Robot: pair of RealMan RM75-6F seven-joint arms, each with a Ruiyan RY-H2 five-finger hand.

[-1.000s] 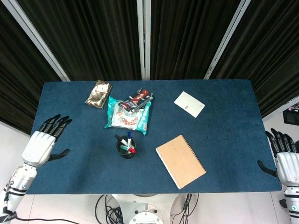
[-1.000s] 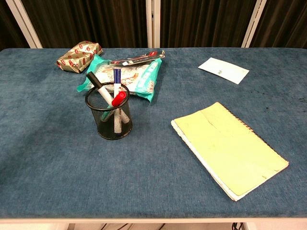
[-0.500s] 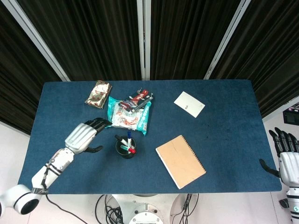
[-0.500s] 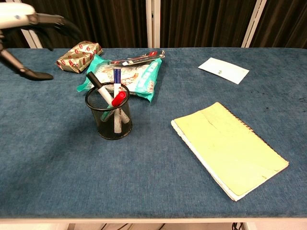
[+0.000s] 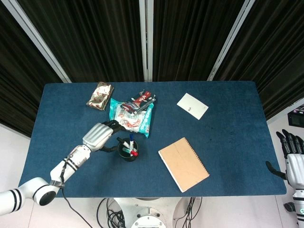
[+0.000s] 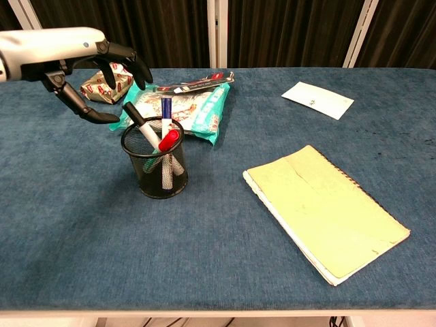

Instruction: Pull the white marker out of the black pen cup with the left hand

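Observation:
A black mesh pen cup stands left of the table's middle and holds several markers. The white marker with a black cap leans to the left out of the cup. Beside it stand a blue-capped marker and a red-capped one. My left hand hovers just left of and above the cup, fingers spread, holding nothing. The thumb points down toward the white marker's cap without touching it. My right hand hangs open off the table's right edge.
A teal snack bag with a flat packet on it lies behind the cup. A shiny wrapped packet lies at the back left. A yellow notebook lies to the right, a white card at the back right.
My left hand has swept in from the table's left edge to just beside the cup. The right hand has stayed about where it was at the right edge.

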